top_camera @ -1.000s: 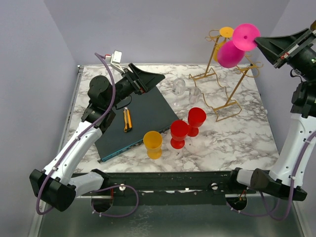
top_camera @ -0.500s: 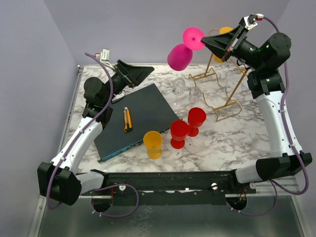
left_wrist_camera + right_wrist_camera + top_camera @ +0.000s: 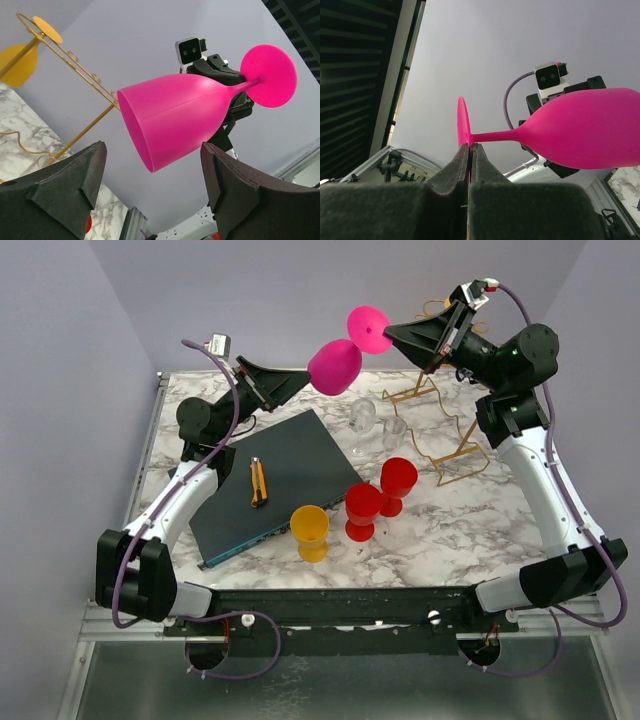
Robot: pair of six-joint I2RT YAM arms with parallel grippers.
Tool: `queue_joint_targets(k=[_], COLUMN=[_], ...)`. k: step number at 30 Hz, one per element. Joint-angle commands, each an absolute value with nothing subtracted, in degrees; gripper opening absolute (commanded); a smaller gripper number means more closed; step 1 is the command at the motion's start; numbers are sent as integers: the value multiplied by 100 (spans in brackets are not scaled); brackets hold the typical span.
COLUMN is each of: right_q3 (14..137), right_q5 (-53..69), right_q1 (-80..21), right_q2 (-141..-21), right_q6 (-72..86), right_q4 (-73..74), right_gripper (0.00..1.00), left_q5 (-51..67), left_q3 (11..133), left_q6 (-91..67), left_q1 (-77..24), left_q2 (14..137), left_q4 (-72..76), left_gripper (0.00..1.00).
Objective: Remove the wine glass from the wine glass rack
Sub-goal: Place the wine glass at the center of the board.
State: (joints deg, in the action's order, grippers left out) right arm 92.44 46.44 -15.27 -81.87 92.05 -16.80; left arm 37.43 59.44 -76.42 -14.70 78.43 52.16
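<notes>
The pink wine glass point(image 3: 334, 366) is off the gold rack point(image 3: 469, 435), up in the air. The right fingers point(image 3: 451, 172) pinch its foot. The left fingers point(image 3: 70, 185) are wide beside its bowl. Putting it down looks left to do.

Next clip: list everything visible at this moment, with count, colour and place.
wine glass: one, pink, held on its side in the air
wine glass rack: one, gold wire, table's far right
hanging glass: one, orange, on the rack
clear glasses: two, left of the rack
red glasses: two, table centre
cup: one, yellow-orange, near centre
board: one, dark, left half
utility knife: one, orange-black, on the board
table: one, white marble
left end effector: open, by the pink bowl
right end effector: shut on the pink foot
</notes>
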Motion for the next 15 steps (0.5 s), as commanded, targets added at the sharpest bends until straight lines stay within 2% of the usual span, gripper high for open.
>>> queue_joint_targets(k=[1,7,15], right_q3=[9058,8922,9002], right_q5=[4605,4715,4727], right_q1=[-1585,-1583,-1585], right_q2=[-8160,-8356,-8454], right_q6=[9481,10001,10147], right_q4=[-2345,-3046,-3181], right_gripper=[1,1,1], left_q5=[4052,4161,4101], left_q3=[6020,6131,6239], left_q6=[-8324,-8986,-9560], left_q1=[-1451,-1455,-1459], left_q2=[8016,8248,8269], left_q4=[6542,7296,7894], left_gripper=[80,71,63])
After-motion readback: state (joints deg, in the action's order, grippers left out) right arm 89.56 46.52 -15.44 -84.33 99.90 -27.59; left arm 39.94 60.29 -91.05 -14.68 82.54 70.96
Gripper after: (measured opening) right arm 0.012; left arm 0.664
